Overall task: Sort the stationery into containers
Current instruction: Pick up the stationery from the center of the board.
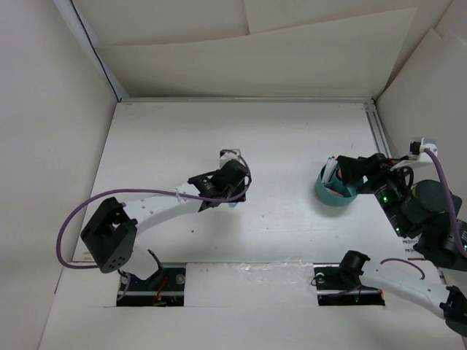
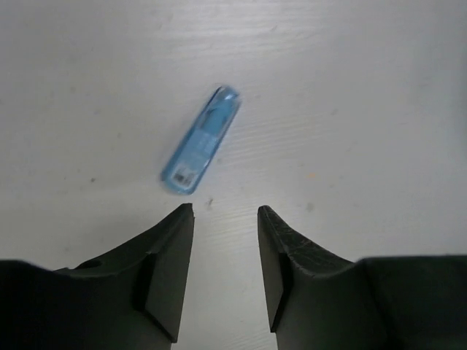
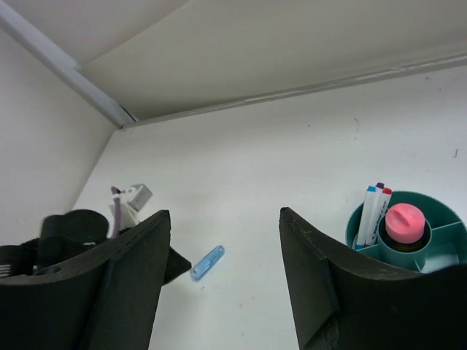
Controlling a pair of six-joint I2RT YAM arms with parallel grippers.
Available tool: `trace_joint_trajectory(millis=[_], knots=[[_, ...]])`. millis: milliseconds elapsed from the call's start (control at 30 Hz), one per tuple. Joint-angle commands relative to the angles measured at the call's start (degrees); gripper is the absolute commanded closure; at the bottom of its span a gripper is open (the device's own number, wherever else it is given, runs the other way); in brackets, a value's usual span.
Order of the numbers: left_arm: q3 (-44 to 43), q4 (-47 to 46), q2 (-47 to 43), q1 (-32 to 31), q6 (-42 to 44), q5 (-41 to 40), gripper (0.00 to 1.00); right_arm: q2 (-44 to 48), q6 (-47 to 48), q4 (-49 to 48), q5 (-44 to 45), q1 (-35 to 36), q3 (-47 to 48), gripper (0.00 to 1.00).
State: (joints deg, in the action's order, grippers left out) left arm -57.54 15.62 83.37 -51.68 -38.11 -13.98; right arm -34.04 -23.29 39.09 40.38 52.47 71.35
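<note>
Hovering over the middle of the counter (image 2: 350,87), the left gripper (image 2: 225,211) has its two black fingers spread apart with nothing between them. The short blue marker (image 2: 201,141) lies flat on the white surface just beyond the fingertips, clear of both. It lies slanted, with its nearer end closer to the left finger than the right.

Toward the counter's right edge the teal cup (image 3: 441,208) stands upright. A pink-capped glue stick (image 3: 404,222) stands in its centre compartment. Thin white pens (image 3: 373,208) with blue and red tips stand in an outer compartment just beside it.

The right gripper (image 3: 224,213) hovers high above the cup's level on the right-edge side, fingers apart and empty. In its wrist view the cup shows past the right finger, and the marker lies well apart from the cup.
</note>
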Motion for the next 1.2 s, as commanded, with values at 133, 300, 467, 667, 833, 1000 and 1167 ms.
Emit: trace_joint_trajectory(millis=[133, 300, 467, 667, 833, 1000, 1167], knots=[[8.67, -5.77, 0.90, 0.26, -2.15, 2.29, 0.49, -1.38, 0.79, -4.81, -2.24, -0.35, -0.95, 0.34], [8.67, -6.30, 3.89, -0.26, -1.62, 0.27, 0.48, -1.38, 0.79, -5.34, -3.38, -0.35, -0.95, 0.34], [6.83, -7.44, 7.85, -0.26, -0.48, -0.96, 0.53, -1.91, 0.79, -5.34, -3.38, -0.35, -1.48, 0.34], [5.68, -6.31, 10.93, -0.26, -0.48, -3.51, 0.53, -1.91, 1.32, -5.34, -3.38, -0.35, -0.86, 0.34], [4.45, -5.69, 12.16, -0.26, -0.48, -4.82, 0.52, -1.91, 1.32, -5.34, -3.38, -0.35, -0.86, 0.34], [4.53, -4.98, 12.16, -0.26, -0.48, -6.94, 0.52, -2.43, 1.32, -5.87, -3.38, -0.35, -0.86, 0.34], [3.66, -3.84, 12.77, -0.26, 0.05, -9.05, 0.51, -2.95, 1.32, -5.87, -3.38, -0.35, -0.86, 0.34]])
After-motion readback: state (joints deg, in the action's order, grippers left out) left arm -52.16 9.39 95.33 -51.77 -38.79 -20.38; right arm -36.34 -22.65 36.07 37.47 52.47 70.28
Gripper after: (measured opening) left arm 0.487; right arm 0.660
